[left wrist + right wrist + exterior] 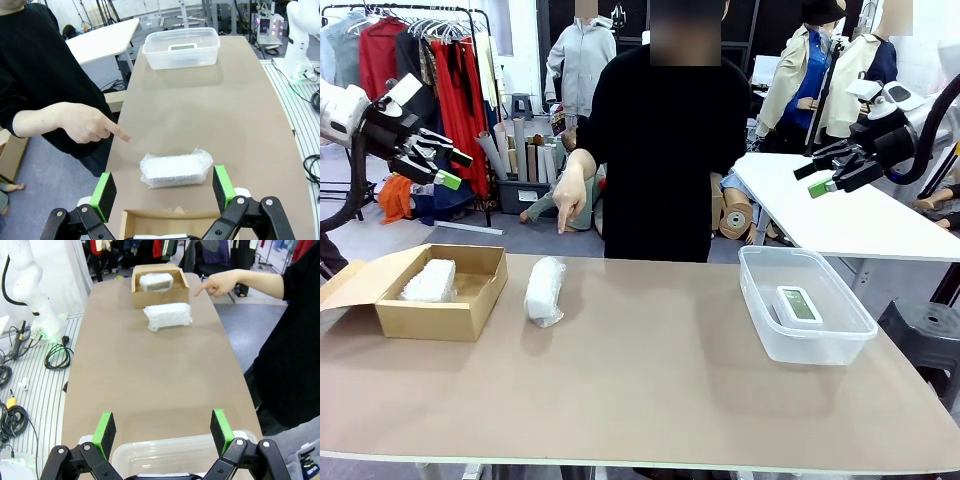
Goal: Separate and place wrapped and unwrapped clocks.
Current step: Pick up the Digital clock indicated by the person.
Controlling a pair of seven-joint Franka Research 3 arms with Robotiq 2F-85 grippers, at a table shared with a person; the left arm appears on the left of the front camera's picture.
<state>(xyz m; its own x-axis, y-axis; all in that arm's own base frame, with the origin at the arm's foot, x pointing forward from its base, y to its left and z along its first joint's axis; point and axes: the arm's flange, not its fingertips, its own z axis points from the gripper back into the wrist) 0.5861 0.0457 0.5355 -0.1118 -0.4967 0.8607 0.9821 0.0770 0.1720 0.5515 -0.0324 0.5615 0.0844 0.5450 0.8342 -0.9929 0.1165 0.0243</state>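
Note:
One wrapped clock (544, 291) (175, 168) (168, 316) lies on the brown table, just right of the cardboard box (440, 310). Inside that box rests another wrapped clock (428, 280) (156, 281). The bare white clock (799, 305) (182, 47) with its grey screen lies in the clear tub (765, 310) (155, 57) at the right. My left gripper (447, 167) (164, 190) hangs open high above the table's left end. On the right, my right gripper (817, 178) (163, 429) is open too, raised above the tub. The person's hand (568, 196) (85, 123) (218, 284) points a finger down at the loose wrapped clock.
The person in black stands at the far edge behind the middle of the table. A white table (840, 215) stands behind the tub at the right. Bare tabletop stretches between the box and the tub. A black stool (925, 335) sits off the right edge.

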